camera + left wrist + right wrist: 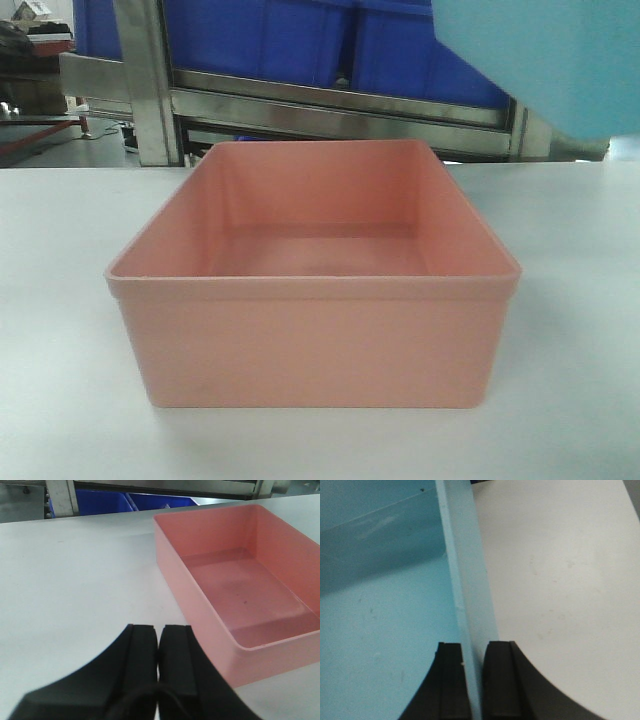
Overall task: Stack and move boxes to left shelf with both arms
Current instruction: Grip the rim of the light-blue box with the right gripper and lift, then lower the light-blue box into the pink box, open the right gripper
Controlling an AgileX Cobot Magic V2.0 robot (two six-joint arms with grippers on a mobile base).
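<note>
Front view: the pink tub (315, 290) sits on the white table (60, 400), the blue tub (550, 60) held up at upper right; left wrist: your left gripper (159, 645) is closed on nothing beside the pink tub; right wrist: your right gripper (474, 670) pinches the blue tub's wall, so square it overhead before lowering.
</note>
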